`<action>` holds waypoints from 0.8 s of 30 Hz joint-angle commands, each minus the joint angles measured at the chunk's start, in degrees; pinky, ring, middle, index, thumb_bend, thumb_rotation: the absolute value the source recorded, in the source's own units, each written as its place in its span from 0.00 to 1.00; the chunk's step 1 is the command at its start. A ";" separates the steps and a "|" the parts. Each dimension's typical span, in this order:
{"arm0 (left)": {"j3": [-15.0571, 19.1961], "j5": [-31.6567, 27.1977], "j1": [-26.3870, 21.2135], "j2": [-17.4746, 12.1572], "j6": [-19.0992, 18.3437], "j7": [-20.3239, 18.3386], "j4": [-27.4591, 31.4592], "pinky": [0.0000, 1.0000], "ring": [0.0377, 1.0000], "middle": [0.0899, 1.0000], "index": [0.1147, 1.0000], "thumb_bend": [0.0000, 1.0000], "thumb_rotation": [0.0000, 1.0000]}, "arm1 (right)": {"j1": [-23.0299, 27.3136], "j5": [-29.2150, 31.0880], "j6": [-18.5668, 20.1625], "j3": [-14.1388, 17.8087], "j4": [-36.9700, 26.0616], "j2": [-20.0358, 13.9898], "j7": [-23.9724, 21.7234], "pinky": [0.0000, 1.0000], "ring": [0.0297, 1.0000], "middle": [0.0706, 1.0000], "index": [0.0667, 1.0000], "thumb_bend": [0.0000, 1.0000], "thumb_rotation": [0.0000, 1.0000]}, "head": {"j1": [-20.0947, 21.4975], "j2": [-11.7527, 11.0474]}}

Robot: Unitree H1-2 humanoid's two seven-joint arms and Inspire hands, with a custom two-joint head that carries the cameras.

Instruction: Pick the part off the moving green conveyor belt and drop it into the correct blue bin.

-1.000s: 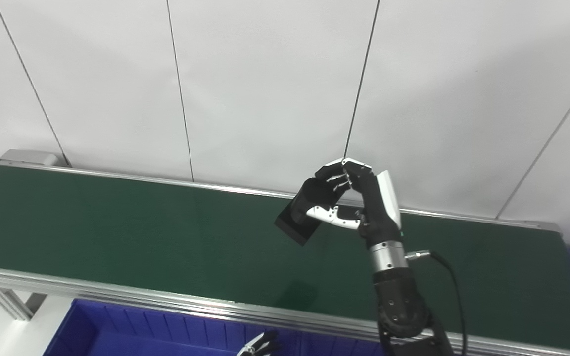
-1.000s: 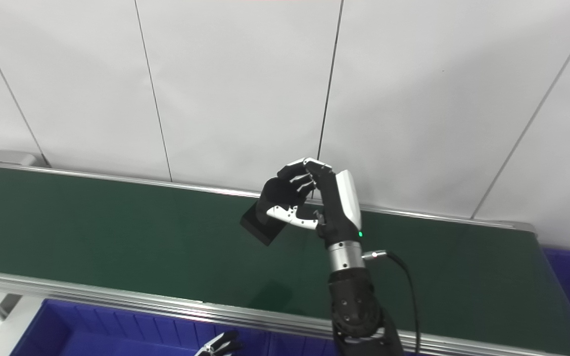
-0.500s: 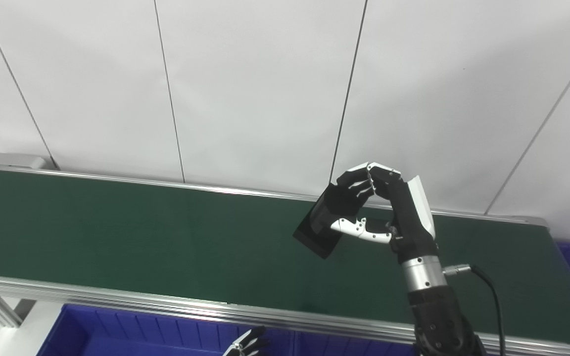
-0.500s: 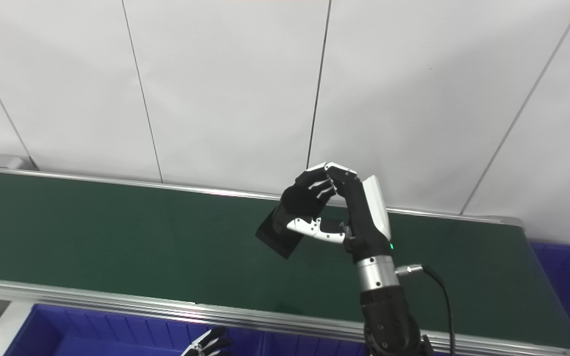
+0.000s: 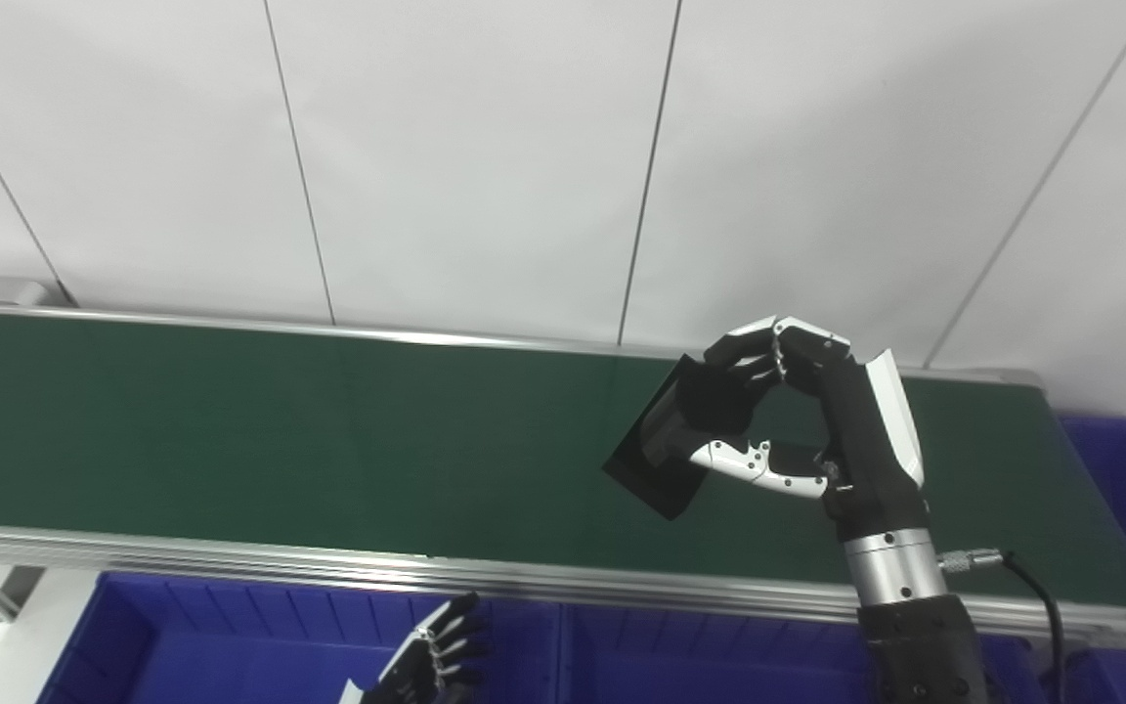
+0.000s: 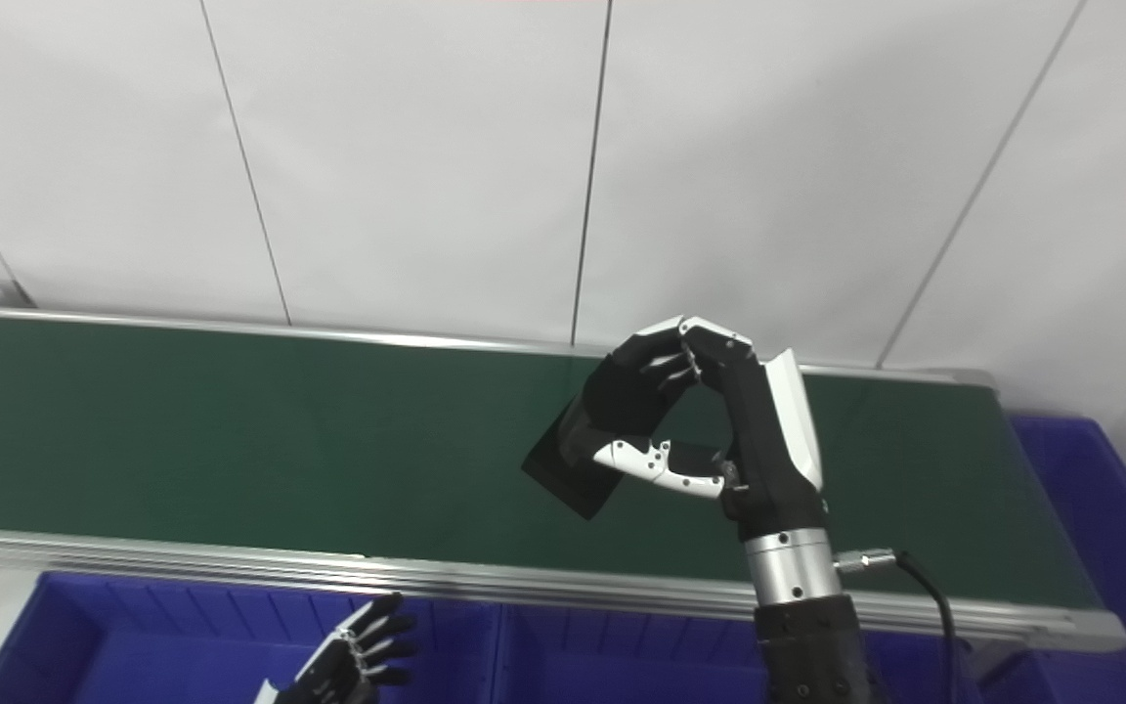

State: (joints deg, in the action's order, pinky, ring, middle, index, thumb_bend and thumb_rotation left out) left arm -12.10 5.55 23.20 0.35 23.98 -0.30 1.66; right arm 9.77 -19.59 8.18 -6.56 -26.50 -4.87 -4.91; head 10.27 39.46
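Shifted rightward along the green conveyor belt (image 5: 280, 430), right hand (image 5: 802, 430) clasping a black cylindrical part (image 5: 661, 455) with a square plate, left hand (image 5: 431, 655) spread, holding nothing, over a blue plastic bin (image 5: 231, 650)

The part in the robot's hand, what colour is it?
Black, a cylinder with a square plate at its end, clearest in the left eye view.

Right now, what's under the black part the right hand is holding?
Under the black part, held tilted in the right hand, only bare green belt shows. The strip of belt directly behind the part and fingers is covered, so I cannot see it.
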 commanded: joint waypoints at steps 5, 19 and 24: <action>0.81 -1.35 -0.07 -0.84 -0.90 -1.41 3.92 0.68 0.76 0.81 0.86 0.61 0.83 | -3.91 0.11 2.72 1.48 -8.45 -1.66 -1.62 0.34 0.44 0.48 0.47 0.50 0.00 | 2.03 1.78; 1.83 -4.01 0.29 -2.21 -3.27 -2.94 7.09 0.66 0.75 0.80 0.86 0.63 0.82 | -14.36 -1.17 -0.29 1.45 -12.63 -1.47 -1.29 0.31 0.44 0.50 0.48 0.50 0.00 | 6.40 5.66; 2.01 -4.72 0.57 -2.36 -4.10 -3.24 7.85 0.66 0.75 0.81 0.86 0.60 0.80 | -18.61 -3.88 -1.75 -0.35 -11.83 -0.78 -0.47 0.31 0.43 0.49 0.48 0.50 0.00 | 6.54 5.95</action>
State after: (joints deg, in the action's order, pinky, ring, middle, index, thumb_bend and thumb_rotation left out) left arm -10.25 1.04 23.48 -1.75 19.24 -3.09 7.54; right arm -8.51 -22.48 10.46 -6.59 -36.83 -6.09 -6.61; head 16.88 45.35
